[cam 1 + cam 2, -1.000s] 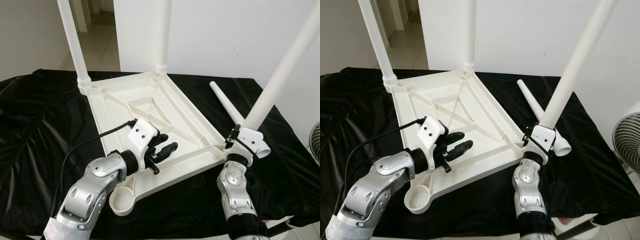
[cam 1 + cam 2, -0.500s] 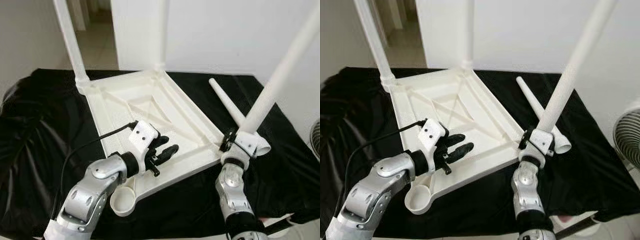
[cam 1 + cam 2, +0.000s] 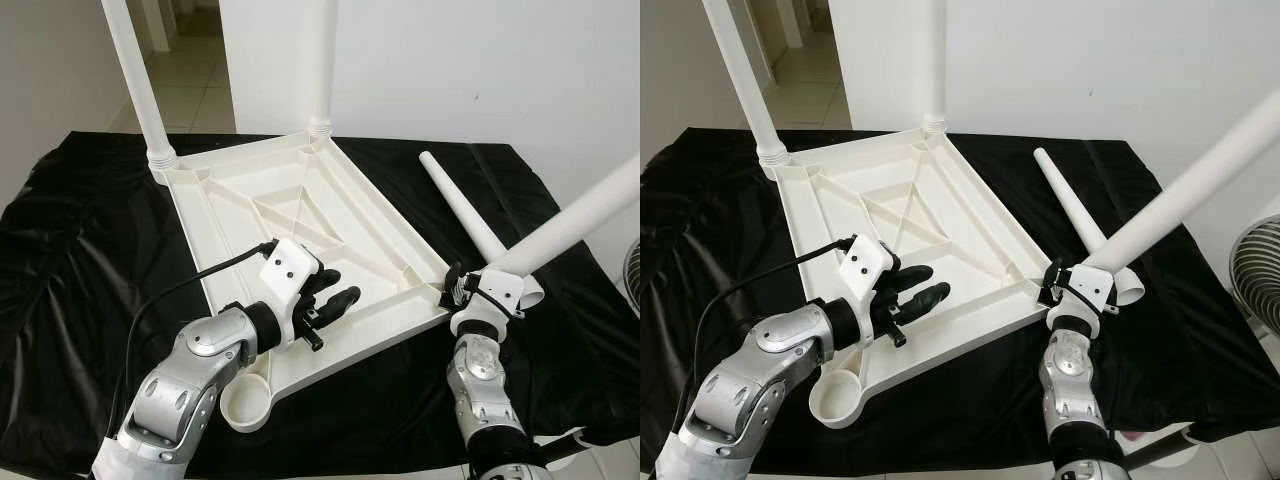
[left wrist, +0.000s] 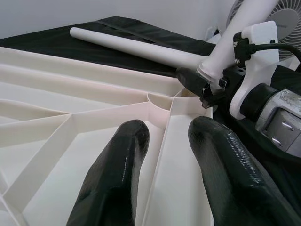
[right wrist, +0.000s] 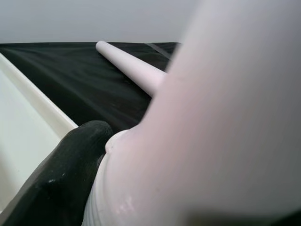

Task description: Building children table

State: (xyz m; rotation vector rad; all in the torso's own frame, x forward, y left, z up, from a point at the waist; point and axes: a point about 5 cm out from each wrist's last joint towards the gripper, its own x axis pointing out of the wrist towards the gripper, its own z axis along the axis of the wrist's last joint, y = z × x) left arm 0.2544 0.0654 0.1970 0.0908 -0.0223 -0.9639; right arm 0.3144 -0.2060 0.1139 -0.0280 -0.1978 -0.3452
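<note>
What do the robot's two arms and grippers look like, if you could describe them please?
Both arms are jointed silver metal segments. The left gripper has two long, rounded black fingers below a white block with two small holes; a black cable loops back along that arm. The right gripper carries a similar white block.

A home is suggested by white walls point(image 3: 480, 70), a tiled hallway point(image 3: 195, 85), and a fan point(image 3: 1255, 285) beside the cloth-covered worktop point(image 3: 80, 260).

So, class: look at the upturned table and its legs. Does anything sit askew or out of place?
Yes. Two legs stand upright in the far corners of the table top, but the leg held by the right gripper leans steeply outward at the near right corner. A fourth leg lies loose on the black cloth.
</note>
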